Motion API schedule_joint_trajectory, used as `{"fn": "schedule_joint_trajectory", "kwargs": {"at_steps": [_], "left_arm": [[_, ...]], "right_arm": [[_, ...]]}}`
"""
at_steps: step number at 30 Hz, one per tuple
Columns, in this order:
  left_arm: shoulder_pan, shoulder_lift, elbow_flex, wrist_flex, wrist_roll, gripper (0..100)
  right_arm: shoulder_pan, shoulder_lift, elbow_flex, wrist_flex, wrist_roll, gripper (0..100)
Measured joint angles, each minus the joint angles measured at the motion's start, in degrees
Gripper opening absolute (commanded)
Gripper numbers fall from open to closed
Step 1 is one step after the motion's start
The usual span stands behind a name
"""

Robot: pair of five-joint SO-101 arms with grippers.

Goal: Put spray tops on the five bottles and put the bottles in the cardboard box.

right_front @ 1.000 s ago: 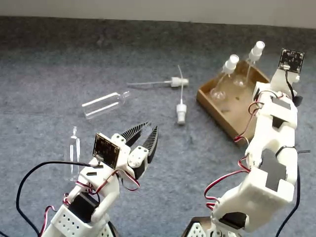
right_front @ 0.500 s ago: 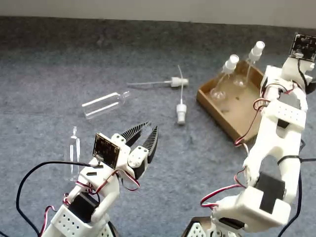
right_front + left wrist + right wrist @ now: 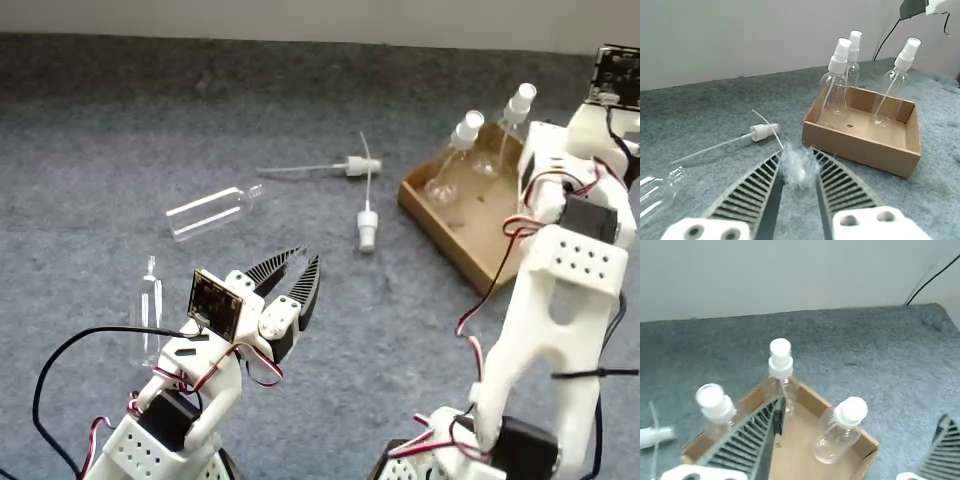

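Note:
Three capped clear bottles (image 3: 780,371) (image 3: 713,406) (image 3: 840,432) stand upright in the cardboard box (image 3: 455,232) at the right. My right gripper (image 3: 862,412) hangs wide open above them, holding nothing; its arm (image 3: 570,260) rises beside the box. An uncapped bottle (image 3: 210,212) lies on its side at centre left, a second one (image 3: 150,312) nearer the left arm. Two loose spray tops (image 3: 350,167) (image 3: 367,226) lie between them and the box. My left gripper (image 3: 292,280) is low at the front, open by a narrow gap and empty, pointing at the nearer spray top (image 3: 796,167).
Grey carpet (image 3: 120,120) covers the table, with free room at the back left and in front of the box. A pale wall (image 3: 740,35) runs behind. A black cable (image 3: 60,360) loops by the left arm's base.
The right arm has risen and swung toward the right edge, above the box. The left arm, the bottles and the spray tops have not moved.

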Motion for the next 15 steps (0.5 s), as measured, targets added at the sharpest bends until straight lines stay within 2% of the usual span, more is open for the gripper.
{"fn": "schedule_joint_trajectory", "kwargs": {"at_steps": [4,7,11,15], "left_arm": [[-4.0,0.0,0.0,0.0,0.0,4],[-9.8,0.0,0.0,-0.3,0.0,4],[-15.8,0.0,0.0,-1.8,0.0,4],[-19.3,0.0,0.0,-2.0,0.0,4]], "right_arm": [[-5.1,-5.7,0.0,8.4,0.0,37.3],[-8.5,-9.1,0.0,13.4,0.0,28.3],[-12.6,-14.3,3.5,14.5,-0.4,13.5],[-17.8,-19.5,11.4,14.3,-5.6,3.8]]}}
